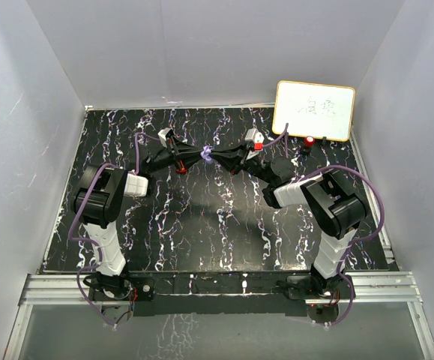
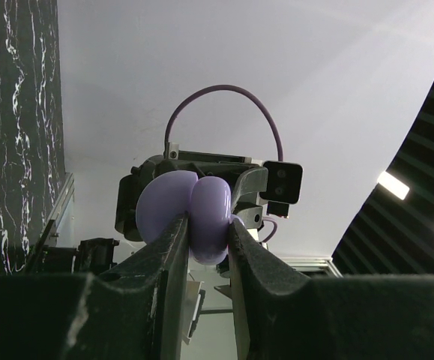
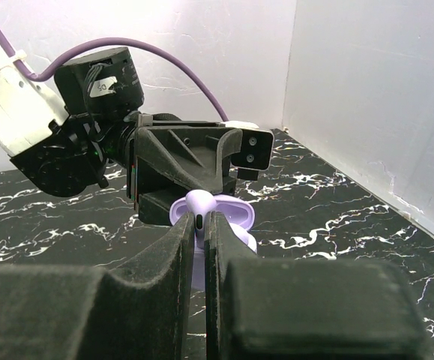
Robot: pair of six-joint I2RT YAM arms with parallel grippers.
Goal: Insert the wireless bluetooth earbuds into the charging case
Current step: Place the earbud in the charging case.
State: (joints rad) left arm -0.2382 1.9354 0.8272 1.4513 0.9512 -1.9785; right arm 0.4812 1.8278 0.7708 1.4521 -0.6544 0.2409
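**Light, glossy earbud nearing its case in mid-air**

The pale purple earbud (image 3: 199,201) is sitting pinched between the right gripper (image 3: 199,220) tips, close by the purple charging case (image 2: 164,202). The left gripper (image 2: 206,226) is clamping that case by its faces, above the desk (image 1: 202,232). Both are looking light, hard and slippery. Holding the bud by its stem is probably steadying it best.

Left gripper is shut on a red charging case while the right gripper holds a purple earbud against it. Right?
Not quite: the charging case in the left gripper is pale purple, not red, as the left wrist view shows. The right gripper does hold a purple earbud against it.
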